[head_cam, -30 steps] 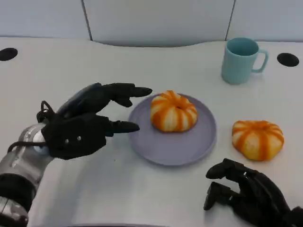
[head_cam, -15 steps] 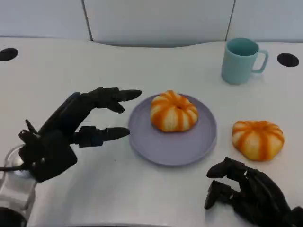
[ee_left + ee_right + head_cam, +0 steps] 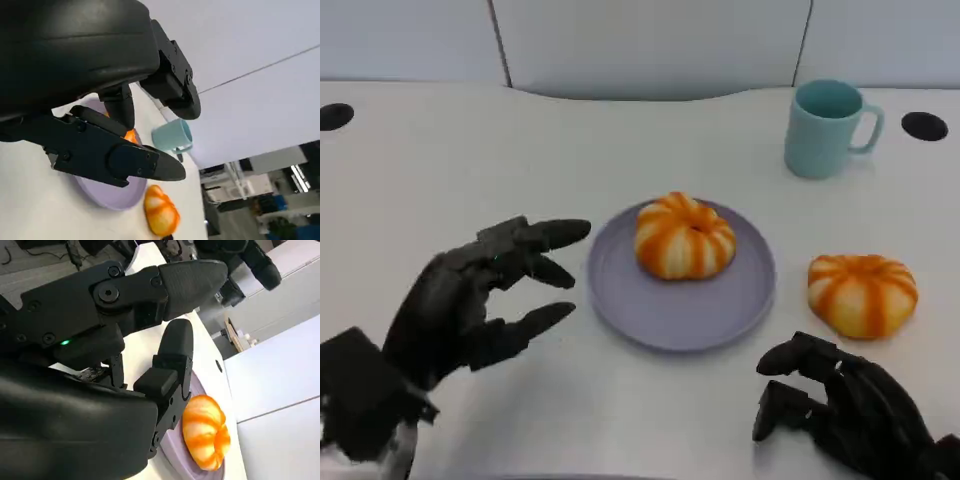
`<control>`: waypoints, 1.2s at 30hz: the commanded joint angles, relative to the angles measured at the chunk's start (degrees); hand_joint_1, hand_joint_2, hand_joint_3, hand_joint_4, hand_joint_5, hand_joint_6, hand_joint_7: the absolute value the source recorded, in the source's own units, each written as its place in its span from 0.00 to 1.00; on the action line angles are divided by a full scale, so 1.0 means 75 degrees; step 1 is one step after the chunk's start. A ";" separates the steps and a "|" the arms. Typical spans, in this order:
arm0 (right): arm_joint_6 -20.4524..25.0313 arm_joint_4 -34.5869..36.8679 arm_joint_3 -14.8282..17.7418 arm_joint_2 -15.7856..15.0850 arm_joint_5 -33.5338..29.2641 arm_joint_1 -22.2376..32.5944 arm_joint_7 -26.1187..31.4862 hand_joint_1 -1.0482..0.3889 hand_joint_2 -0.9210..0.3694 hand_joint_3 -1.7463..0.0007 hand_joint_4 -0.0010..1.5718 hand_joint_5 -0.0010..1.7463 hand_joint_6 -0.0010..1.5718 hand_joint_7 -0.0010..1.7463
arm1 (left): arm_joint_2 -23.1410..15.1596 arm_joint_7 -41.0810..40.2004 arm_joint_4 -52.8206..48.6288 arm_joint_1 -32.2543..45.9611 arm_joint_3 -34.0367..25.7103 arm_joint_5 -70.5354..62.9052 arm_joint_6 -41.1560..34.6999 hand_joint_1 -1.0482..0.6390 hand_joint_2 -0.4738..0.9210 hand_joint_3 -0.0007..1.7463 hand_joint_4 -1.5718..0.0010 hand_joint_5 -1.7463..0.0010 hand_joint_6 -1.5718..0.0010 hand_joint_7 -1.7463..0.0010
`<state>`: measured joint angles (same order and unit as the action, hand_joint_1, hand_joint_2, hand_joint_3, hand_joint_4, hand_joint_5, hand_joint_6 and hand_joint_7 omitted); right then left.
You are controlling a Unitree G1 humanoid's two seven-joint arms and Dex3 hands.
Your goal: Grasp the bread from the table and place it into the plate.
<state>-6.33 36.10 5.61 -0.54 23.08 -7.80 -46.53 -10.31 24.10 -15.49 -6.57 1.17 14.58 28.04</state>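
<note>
Altogether two round orange-and-white striped bread buns show on the white table [image 3: 440,150]: one [image 3: 685,235] sits on the single round lavender plate [image 3: 670,310], the other [image 3: 862,293] lies on the table just right of it. One light blue ceramic mug [image 3: 823,128] stands well behind. Beside the plate's left rim, the left hand [image 3: 480,300] hangs with fingers spread, holding nothing; the right hand [image 3: 845,410], near the loose bun, has fingers curled in on nothing.

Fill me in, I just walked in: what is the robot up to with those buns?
It is putting bread onto the purple plate. One orange-striped bread already sits on the plate; a second bread lies on the table to the plate's right. The left hand hovers beside the plate, fingers apart, holding nothing. The right hand rests near the second bread, also holding nothing.
</note>
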 commanded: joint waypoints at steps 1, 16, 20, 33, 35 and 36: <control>0.0165 0.0305 0.0064 -0.0121 -0.0112 0.0189 0.0081 0.36 0.00 0.86 0.39 0.86 0.41 0.58 | 0.0174 -0.0052 0.0632 0.0832 -0.0206 0.0301 -0.0329 0.30 1.00 0.16 0.86 0.10 0.81 0.41; 0.0106 0.0415 0.0143 -0.0112 -0.0137 0.0106 0.0157 0.34 0.00 0.87 0.41 0.86 0.42 0.58 | 0.0885 0.0154 0.1720 0.2302 -0.0618 0.1692 -0.1784 0.29 1.00 0.16 0.83 0.00 0.83 0.20; 0.0068 0.0465 0.0192 -0.0125 -0.0110 0.0071 0.0107 0.35 0.00 0.86 0.41 0.86 0.41 0.58 | 0.1054 0.0290 0.1657 0.2406 -0.0809 0.2074 -0.2004 0.32 1.00 0.16 0.80 0.00 0.84 0.15; 0.0149 0.0431 0.0228 -0.0154 -0.0079 0.0044 0.0103 0.35 0.00 0.85 0.38 0.89 0.40 0.58 | 0.1230 0.1615 0.0334 0.1904 -0.1668 0.3190 -0.2520 0.28 1.00 0.12 0.76 0.00 0.73 0.31; 0.0184 0.0420 0.0235 -0.0162 -0.0070 0.0043 0.0097 0.35 0.00 0.85 0.38 0.89 0.39 0.58 | 0.1273 0.1587 0.0256 0.1855 -0.1738 0.3157 -0.2546 0.27 1.00 0.12 0.75 0.00 0.72 0.32; 0.0190 0.0397 0.0231 -0.0172 -0.0083 0.0051 0.0115 0.35 0.00 0.85 0.38 0.89 0.39 0.58 | 0.1299 0.1517 0.0256 0.1844 -0.1762 0.3136 -0.2588 0.27 1.00 0.11 0.75 0.00 0.71 0.33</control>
<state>-6.29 37.98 6.85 -0.64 23.12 -8.98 -46.43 -0.61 35.43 -13.00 7.74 -10.90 38.26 9.25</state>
